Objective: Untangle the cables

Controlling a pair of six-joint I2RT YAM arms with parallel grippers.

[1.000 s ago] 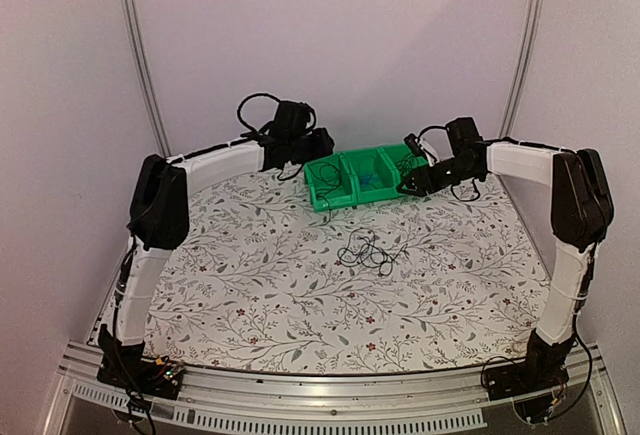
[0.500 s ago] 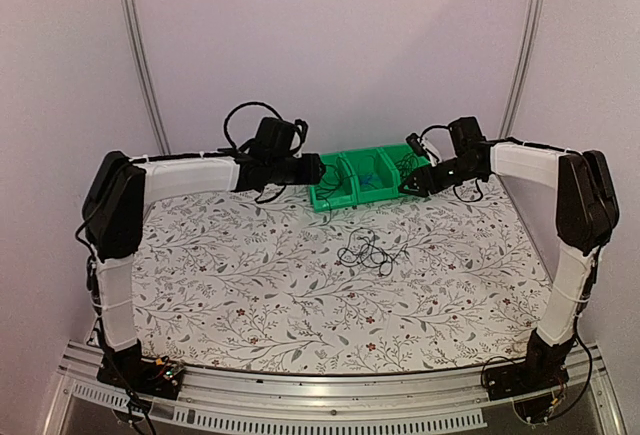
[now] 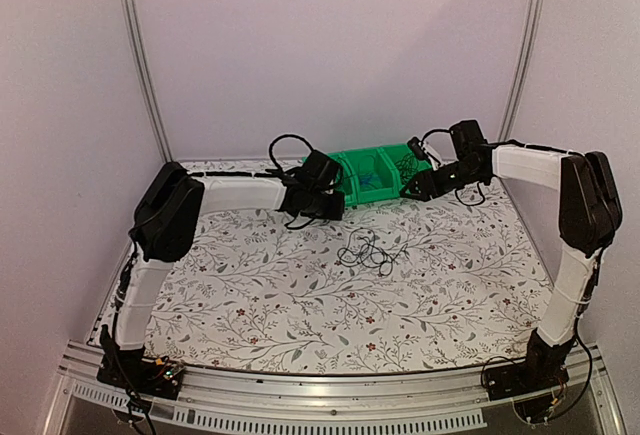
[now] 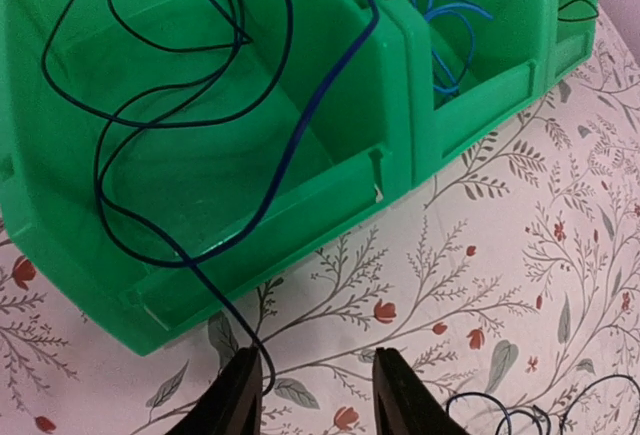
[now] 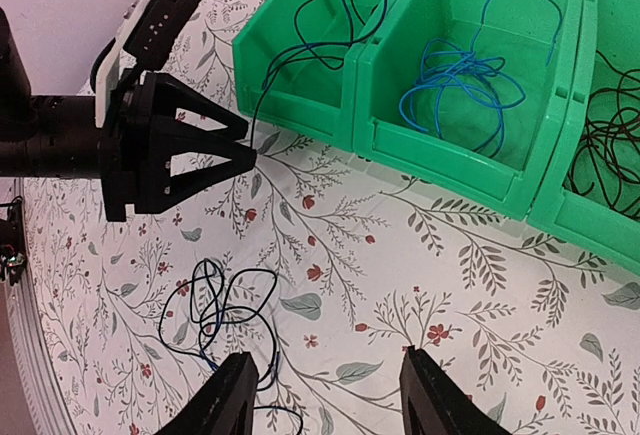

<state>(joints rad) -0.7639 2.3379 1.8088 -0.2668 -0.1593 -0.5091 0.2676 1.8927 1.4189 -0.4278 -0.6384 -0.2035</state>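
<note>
Over the flowered tabletop (image 3: 250, 285), seen from above, a small loose tangle (image 3: 366, 252) of thin dark cables lies near the middle. A row of green bins (image 3: 355, 167) stands at 12 o'clock from it, along the back. The left pincer (image 3: 338, 202) hangs by the row's left end, at about 10 o'clock from the tangle. The right pincer (image 3: 412, 187) hangs by the row's right end, at 1 o'clock. Both are apart from the tangle.

From the left wrist, two fingers (image 4: 235, 400) show at 6 o'clock with a moderate gap and bare cloth between them. A dark blue cable (image 4: 300, 125) coils in the nearest bin and spills over its front wall. Its end comes down to the inner edge of one finger, though whether they touch cannot be told. A bright blue cable (image 4: 445, 25) lies in the next bin, at 1 o'clock. A bit of the tangle shows at 5 o'clock.

From the right wrist, the right pincer stands wide, with only cloth between its tips. The tangle lies just beside it at 10 o'clock. Black cables (image 5: 610, 145) fill the third bin, at 3 o'clock. The left pincer, tips partly spread, sits at 9 o'clock with the dark blue cable's end at its tips.
</note>
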